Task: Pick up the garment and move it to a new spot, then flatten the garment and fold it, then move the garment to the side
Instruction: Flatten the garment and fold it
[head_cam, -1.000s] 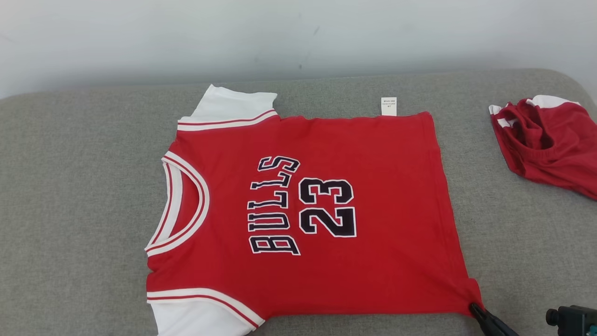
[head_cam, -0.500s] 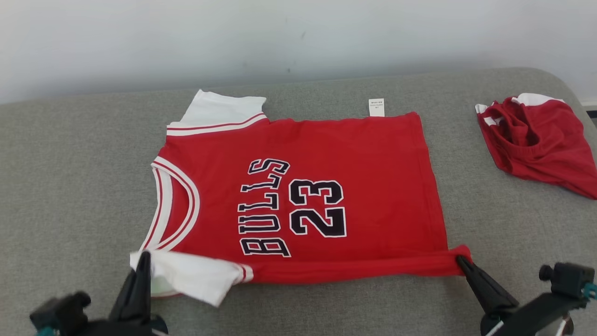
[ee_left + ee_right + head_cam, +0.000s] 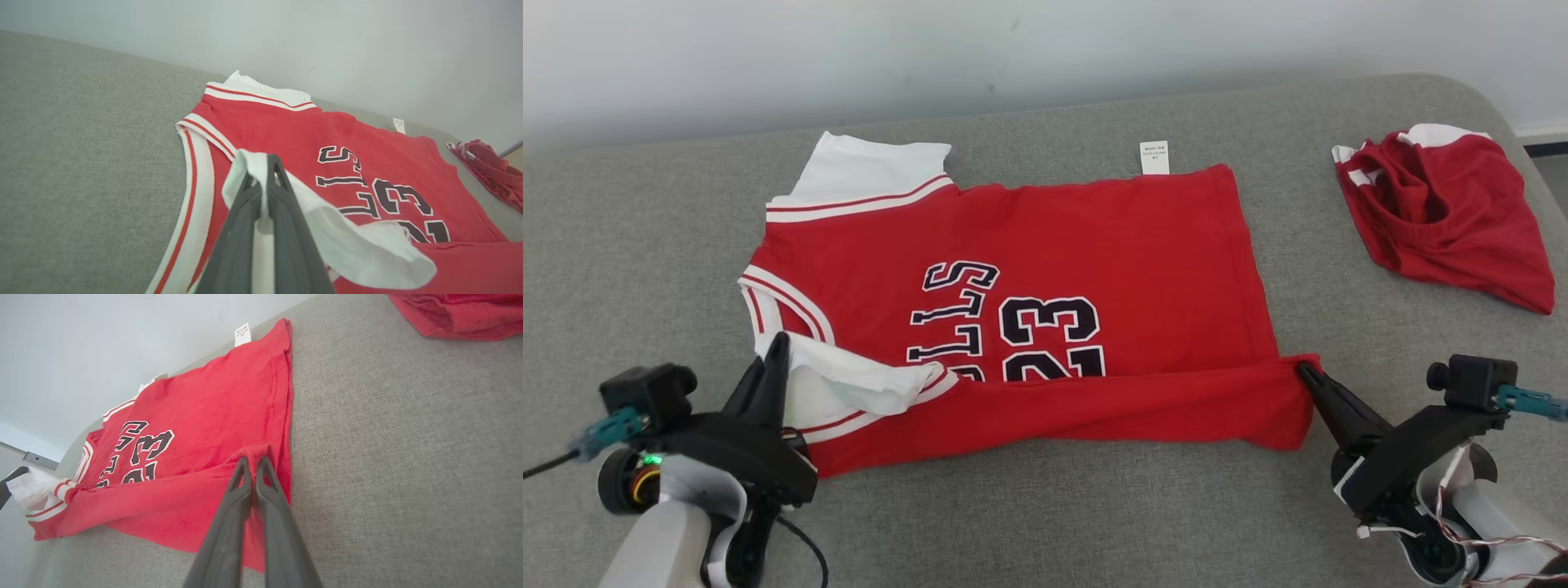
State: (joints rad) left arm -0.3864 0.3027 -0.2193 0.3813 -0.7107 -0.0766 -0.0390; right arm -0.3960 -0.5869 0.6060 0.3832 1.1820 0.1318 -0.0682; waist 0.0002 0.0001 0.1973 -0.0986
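Note:
The garment [image 3: 1086, 245] is a red jersey with white sleeves and dark "BULLS 23" lettering, spread on the grey padded surface. Its near long edge is lifted and turned over toward the far side, covering part of the lettering. My left gripper [image 3: 778, 341] is shut on the near white sleeve [image 3: 347, 249]; in the left wrist view the left gripper [image 3: 265, 163] pinches white cloth. My right gripper [image 3: 1303, 369] is shut on the near hem corner; in the right wrist view the right gripper [image 3: 253, 461] holds red cloth from the garment [image 3: 212, 416].
A second red and white garment [image 3: 1445, 216] lies crumpled at the far right, also seen as the crumpled garment [image 3: 492, 171] in the left wrist view. The grey padded surface [image 3: 621, 245] ends at a pale wall behind. A white care label [image 3: 1154, 157] sticks out at the jersey's far edge.
Both grippers have risen and moved away from me, carrying the near edge of the garment up and over its front. The camera has also shifted, sliding the scene left.

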